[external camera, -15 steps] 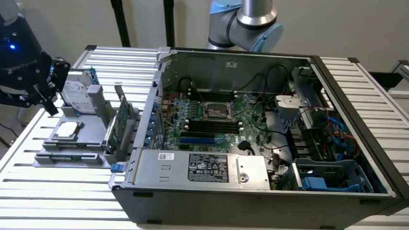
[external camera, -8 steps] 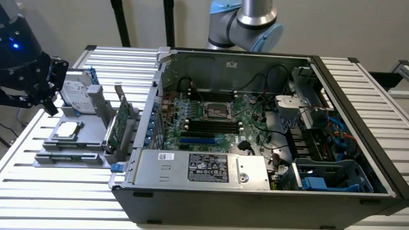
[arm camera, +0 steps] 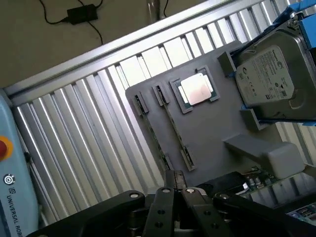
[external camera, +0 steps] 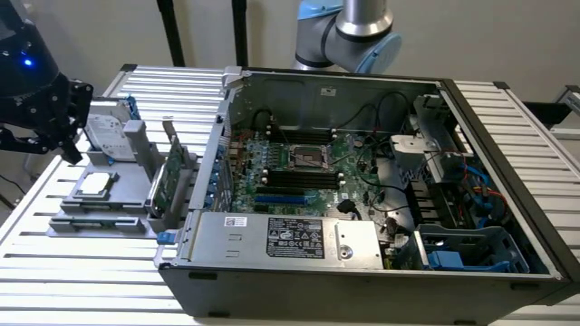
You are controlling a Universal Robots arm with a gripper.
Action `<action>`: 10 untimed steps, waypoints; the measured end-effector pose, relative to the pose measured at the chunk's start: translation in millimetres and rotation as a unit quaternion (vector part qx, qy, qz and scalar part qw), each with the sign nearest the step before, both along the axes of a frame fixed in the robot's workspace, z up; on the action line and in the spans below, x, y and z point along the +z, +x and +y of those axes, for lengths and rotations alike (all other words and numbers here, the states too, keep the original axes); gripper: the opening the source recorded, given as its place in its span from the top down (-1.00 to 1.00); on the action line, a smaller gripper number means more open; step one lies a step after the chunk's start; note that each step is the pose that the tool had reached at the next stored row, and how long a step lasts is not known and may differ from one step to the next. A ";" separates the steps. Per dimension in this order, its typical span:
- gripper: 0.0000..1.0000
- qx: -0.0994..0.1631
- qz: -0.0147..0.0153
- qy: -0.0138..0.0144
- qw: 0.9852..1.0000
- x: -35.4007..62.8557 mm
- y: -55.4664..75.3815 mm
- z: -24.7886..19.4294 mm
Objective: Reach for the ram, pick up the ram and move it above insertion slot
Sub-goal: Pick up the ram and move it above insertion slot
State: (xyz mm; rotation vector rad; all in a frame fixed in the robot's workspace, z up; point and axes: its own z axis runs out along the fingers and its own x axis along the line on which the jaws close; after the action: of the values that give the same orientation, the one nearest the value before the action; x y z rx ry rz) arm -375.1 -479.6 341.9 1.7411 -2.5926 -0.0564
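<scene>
On the slatted counter [external camera: 81, 285] stands an open computer case [external camera: 272, 299], a gray holder [arm camera: 212, 133] just beside it. Above the holder hangs the end effector [arm camera: 177, 190], fingers pressed together. I cannot tell where the ram sits.

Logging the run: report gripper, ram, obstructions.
Gripper shut, empty, near gray holder. Ram not in grip; cannot pick it out among holder's narrow slots. Hard drive and processor alongside, nothing blocking.

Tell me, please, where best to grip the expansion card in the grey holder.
Probably the expansion card by its free top edge, coming from above: it stands on edge in the grey holder, faces upright, lower edge seated.
</scene>
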 end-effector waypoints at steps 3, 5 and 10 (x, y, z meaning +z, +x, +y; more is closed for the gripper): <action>0.79 0.027 0.000 0.000 1.000 0.0 0.0 0.0; 0.79 0.046 0.000 0.000 0.999 0.0 0.0 0.0; 0.79 0.091 0.000 0.000 0.996 0.0 0.0 0.0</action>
State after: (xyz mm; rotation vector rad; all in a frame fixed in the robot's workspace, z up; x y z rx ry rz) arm -375.0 -479.7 341.9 1.9669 -2.4217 -0.0534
